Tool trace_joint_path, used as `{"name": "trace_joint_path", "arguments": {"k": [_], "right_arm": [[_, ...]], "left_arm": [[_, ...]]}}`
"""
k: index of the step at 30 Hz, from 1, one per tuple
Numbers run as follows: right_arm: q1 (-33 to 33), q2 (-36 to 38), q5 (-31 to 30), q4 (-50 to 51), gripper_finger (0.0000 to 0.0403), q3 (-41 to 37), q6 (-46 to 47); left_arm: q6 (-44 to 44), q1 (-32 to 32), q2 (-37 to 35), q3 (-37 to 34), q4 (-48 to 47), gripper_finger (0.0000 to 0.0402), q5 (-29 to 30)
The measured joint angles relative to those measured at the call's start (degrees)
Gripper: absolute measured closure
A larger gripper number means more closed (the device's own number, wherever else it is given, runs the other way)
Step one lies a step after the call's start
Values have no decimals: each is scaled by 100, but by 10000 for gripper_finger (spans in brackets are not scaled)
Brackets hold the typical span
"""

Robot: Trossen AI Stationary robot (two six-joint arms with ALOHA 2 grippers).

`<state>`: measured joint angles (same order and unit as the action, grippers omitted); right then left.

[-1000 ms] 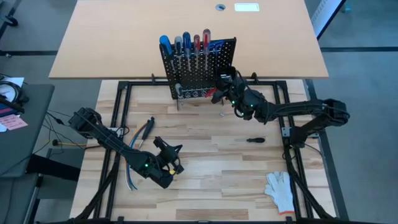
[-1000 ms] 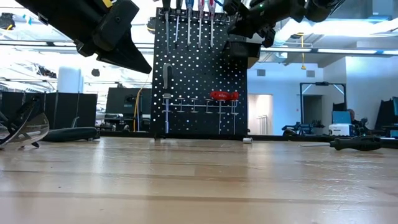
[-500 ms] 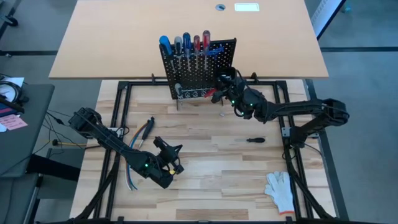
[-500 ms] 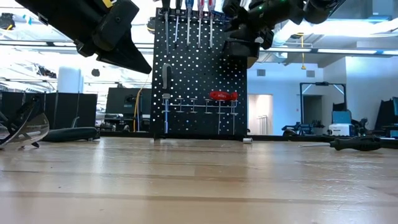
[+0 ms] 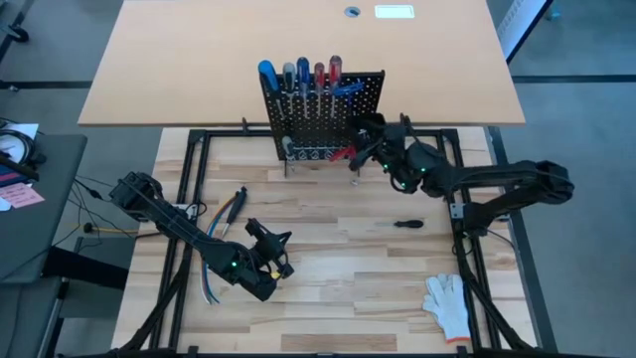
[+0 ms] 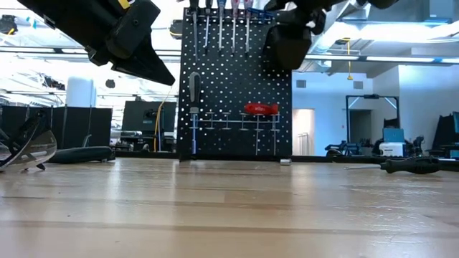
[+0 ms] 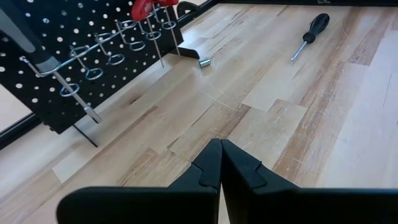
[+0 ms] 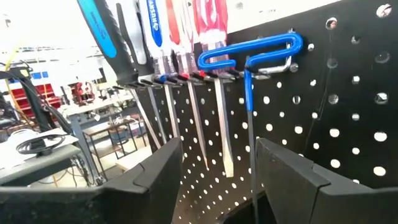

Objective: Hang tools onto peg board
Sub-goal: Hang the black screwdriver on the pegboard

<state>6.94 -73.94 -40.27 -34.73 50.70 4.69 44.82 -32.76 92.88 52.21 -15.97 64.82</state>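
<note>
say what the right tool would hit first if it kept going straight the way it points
Most likely the blue hex key hanging on the peg board: the open right tool faces it between its fingers. Depth is unclear.

Even overhead light is washing the high view, shadows staying soft. Low view is blowing out on ceiling lights behind the peg board, leaving it backlit; near tabletop is blurring. Right wrist background is glaring white.
</note>
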Motion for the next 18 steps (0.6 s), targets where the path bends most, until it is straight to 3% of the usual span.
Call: {"name": "trace_joint_path", "arguments": {"k": [8, 18], "right_arm": [[-24, 98, -11, 317, 193, 0, 0], [231, -471, 9, 260, 182, 1, 120]], "left_arm": [[28, -1, 0, 0, 0, 401, 0], [44, -1, 0, 0, -2, 401, 2]]}}
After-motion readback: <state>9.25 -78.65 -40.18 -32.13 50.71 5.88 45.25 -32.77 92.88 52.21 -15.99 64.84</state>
